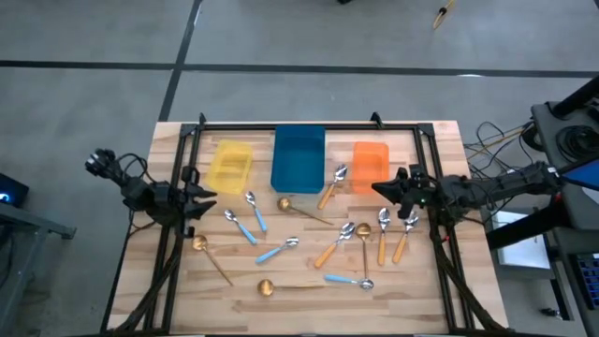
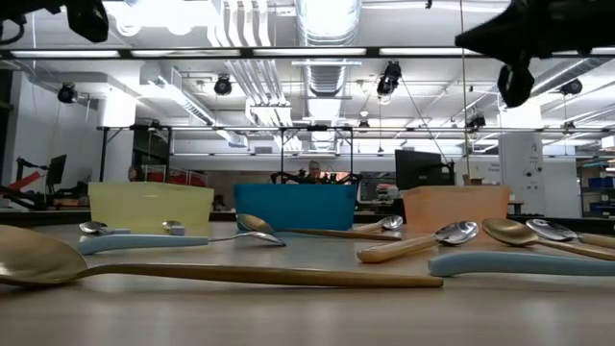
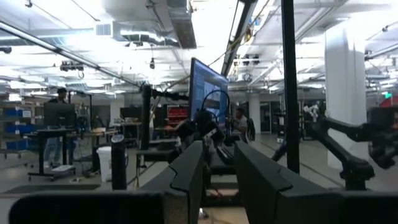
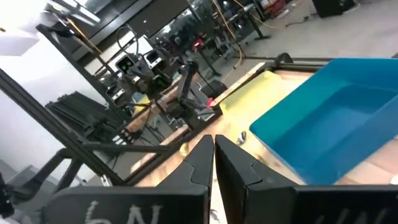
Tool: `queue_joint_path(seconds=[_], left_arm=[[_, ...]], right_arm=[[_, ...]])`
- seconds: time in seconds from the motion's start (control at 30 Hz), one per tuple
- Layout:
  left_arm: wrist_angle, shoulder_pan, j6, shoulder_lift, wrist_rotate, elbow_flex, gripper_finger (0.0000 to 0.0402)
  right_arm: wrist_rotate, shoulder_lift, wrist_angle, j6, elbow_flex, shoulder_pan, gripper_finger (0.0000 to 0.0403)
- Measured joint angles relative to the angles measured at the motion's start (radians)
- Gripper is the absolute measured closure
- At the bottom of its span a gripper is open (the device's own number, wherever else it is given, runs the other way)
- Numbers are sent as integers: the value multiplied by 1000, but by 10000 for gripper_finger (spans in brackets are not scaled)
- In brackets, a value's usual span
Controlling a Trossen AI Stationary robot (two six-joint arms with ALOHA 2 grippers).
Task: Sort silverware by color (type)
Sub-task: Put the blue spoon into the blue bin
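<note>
From above, the spoons lie scattered on the table in front of the blue bin, none inside it. The left gripper hangs left of that bin, fingers slightly parted, holding nothing; the right gripper hangs right of it, clenched and empty.

At table height, a gold spoon lies nearest, before the blue bin.

The right wrist camera shows fingers pressed together beside the blue bin.
</note>
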Motion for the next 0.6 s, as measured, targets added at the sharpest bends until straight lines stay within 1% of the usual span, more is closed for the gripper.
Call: queue_joint_path(seconds=[0.17, 0.33, 0.47, 0.6], left_arm=[[22, 0, -26, 86, 0, 68, 326], [20, 0, -88, 187, 0, 158, 326], [20, 0, -93, 277, 0, 231, 326], [-6, 0, -117, 394, 2, 303, 326]], right_arm=[[-76, 94, -108, 85, 121, 0, 394], [-107, 219, -214, 161, 237, 0, 394], [-162, 319, -256, 172, 317, 1, 394], [-241, 415, -257, 190, 383, 2, 394]])
